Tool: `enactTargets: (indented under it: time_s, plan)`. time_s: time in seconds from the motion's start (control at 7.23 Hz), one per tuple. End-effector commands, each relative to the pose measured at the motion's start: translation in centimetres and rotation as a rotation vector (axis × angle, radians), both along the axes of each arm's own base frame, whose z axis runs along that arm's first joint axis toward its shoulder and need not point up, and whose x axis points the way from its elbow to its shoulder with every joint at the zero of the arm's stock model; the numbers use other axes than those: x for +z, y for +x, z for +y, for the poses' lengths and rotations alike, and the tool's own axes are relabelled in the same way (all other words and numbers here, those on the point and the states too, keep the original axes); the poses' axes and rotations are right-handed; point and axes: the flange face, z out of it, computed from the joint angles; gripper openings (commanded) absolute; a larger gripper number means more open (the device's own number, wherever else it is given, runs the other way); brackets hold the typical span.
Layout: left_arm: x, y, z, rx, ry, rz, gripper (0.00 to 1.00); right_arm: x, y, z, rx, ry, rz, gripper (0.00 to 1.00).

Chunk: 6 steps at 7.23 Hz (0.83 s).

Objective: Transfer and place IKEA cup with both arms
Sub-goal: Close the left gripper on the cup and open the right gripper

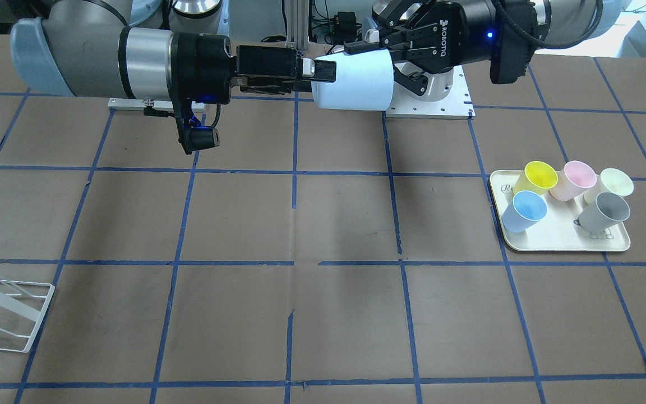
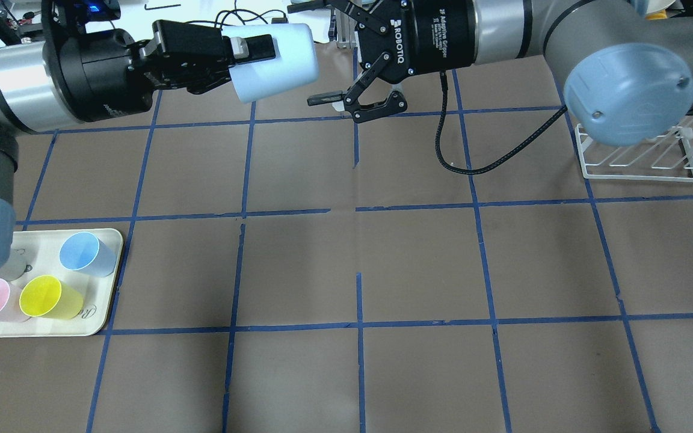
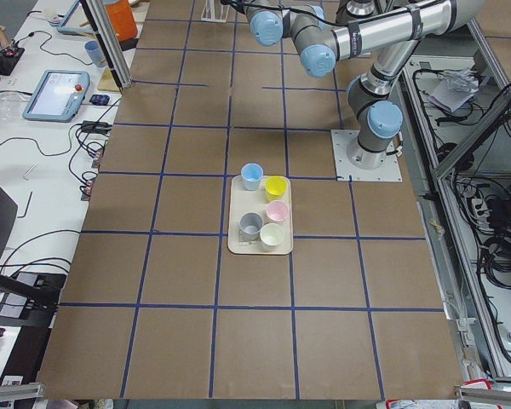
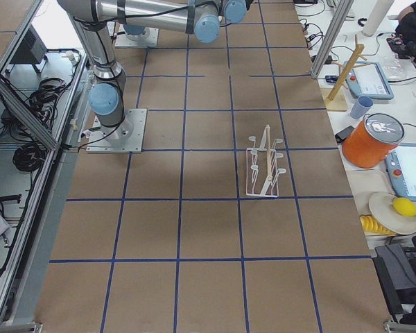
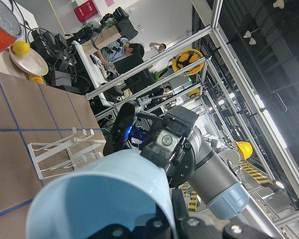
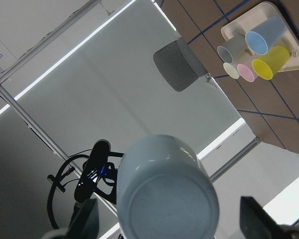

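**Cup lies base-first at the mouth of the open right gripper**

The table [image 2: 418, 264] below the exchange is bare brown board crossed by blue tape; the left arm [image 2: 21, 84] and the right arm [image 2: 533, 36] meet nose to nose, raised well above it; the tray [image 1: 553, 238] of spare cups [image 1: 572, 179] sits out on the robot's left and the wire rack [image 2: 638, 168] out on its right, both well apart from the meeting point.

The cup [image 2: 280, 60] hangs in the air on its side; its long axis runs along the line between the two wrists, rim toward the left, closed base toward the right.

The left gripper [image 2: 259, 51] pinches the wall at the rim, jaws narrow, one finger lying along the outside.

The right gripper [image 1: 323, 72] is spread wide; in its wrist view the base sits centred between the fingers [image 6: 259, 224], touching neither.

By my reading the handover turns on the right gripper letting go and backing away from the base end; there is free room all round; the right arm is the nearer to the rack.
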Motion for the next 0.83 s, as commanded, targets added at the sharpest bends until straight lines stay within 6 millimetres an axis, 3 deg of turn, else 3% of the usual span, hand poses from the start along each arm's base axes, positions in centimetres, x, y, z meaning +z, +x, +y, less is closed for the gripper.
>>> enactTargets:
  time_s: [0.0, 0.14, 0.28, 0.55, 0.69]
  plan:
    - [0.1, 0.0, 0.1, 0.000, 0.000, 0.000, 0.00, 1.5, -0.6, 0.5, -0.019, 0.036, 0.002, 1.00]
    - [0.6, 0.1, 0.1, 0.010, 0.058, 0.004, 0.00, 1.3, -1.1, 0.3, -0.026, 0.037, 0.016, 1.00]
    - [-0.1, 0.5, 0.0, 0.036, 0.113, -0.087, 0.00, 1.1, -3.0, -0.5, -0.063, 0.050, 0.020, 1.00]
    - [2.3, 1.3, -0.6, 0.103, 0.158, -0.274, 0.00, 0.7, -5.6, -1.4, -0.107, 0.062, 0.059, 1.00]
    - [3.3, 2.3, -1.0, 0.165, 0.152, -0.455, 0.00, 0.1, -8.1, -2.1, -0.145, 0.067, 0.114, 1.00]
